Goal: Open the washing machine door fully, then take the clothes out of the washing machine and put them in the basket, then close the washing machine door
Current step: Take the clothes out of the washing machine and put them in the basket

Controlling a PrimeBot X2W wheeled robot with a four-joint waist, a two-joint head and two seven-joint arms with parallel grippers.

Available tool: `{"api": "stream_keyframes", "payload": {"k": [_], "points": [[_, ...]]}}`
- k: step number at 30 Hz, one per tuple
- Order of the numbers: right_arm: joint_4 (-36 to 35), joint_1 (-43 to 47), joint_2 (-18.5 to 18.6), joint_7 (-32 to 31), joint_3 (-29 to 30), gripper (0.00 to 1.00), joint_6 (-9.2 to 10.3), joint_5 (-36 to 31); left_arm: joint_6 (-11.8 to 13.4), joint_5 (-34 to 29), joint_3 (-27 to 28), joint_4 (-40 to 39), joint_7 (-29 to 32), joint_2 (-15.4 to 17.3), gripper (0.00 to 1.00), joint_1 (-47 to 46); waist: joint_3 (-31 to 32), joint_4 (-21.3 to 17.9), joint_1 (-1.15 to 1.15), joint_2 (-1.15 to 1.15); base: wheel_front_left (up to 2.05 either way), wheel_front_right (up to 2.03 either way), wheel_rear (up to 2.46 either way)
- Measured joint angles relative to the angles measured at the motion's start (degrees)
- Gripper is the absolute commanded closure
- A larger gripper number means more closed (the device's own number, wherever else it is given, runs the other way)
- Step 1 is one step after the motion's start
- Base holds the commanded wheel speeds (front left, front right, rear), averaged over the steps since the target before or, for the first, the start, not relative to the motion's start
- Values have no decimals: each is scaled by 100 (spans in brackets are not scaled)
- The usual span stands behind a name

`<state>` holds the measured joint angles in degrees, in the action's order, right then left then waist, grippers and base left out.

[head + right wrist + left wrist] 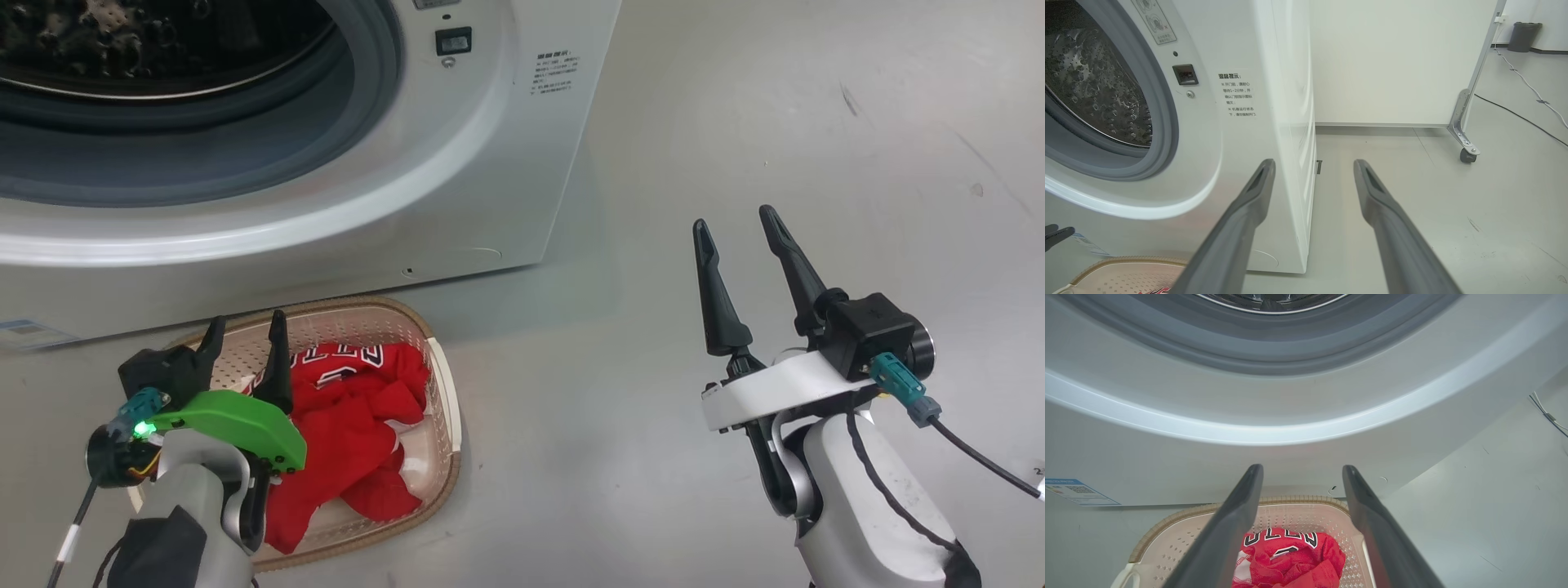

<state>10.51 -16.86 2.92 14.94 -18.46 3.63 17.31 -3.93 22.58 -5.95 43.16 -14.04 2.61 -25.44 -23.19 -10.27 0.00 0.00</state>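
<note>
Two sets of jaws show in the head view. The left jaws, at the lower left, stand wide open with nothing held. Their dark fingers (277,359) are above a small cream plastic basket (447,425) with perforated sides and a brown woven-look rim. Inside it lies a crumpled bright red jersey (359,433) with white trim and dark lettering. The basket sits on the grey floor (637,474) just before a big white front-loading washing machine (457,180). Its grey rubber gasket (359,106) and perforated steel drum (122,41) fill the upper left. The right jaws, at the lower right, are spread wide and empty, well apart from the basket.

Left wrist view: the two fingers rise from the bottom edge, apart, gripping nothing. Between them in the frame the red jersey lies in the basket, below the washing machine's white front. A small blue sticker (1075,492) sits at the left edge.

Right wrist view: the right fingers (1241,228) stand apart, empty. The washing machine takes the left half, the basket's corner the lower left, and a white wheeled panel (1392,61) the upper middle.
</note>
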Motion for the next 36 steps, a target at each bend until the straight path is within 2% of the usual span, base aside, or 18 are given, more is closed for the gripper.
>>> {"api": "stream_keyframes", "payload": {"k": [12, 21, 36], "points": [[114, 525, -3, 0, 164, 0, 2, 1, 21, -256, -30, -1034, -24, -7, 0, 441, 905, 362, 0, 0, 0, 0, 0], [129, 901, -5, 0, 180, 0, 1, 0, 291, -464, -51, -1803, -25, 8, 0, 956, 1473, 491, 0, 0, 0, 0, 0], [166, 1490, -8, -1, 314, 0, 2, -62, 648, -721, -219, -2548, 13, 13, 0, 2261, 2179, 649, 0, 0, 0, 0, 0]]}}
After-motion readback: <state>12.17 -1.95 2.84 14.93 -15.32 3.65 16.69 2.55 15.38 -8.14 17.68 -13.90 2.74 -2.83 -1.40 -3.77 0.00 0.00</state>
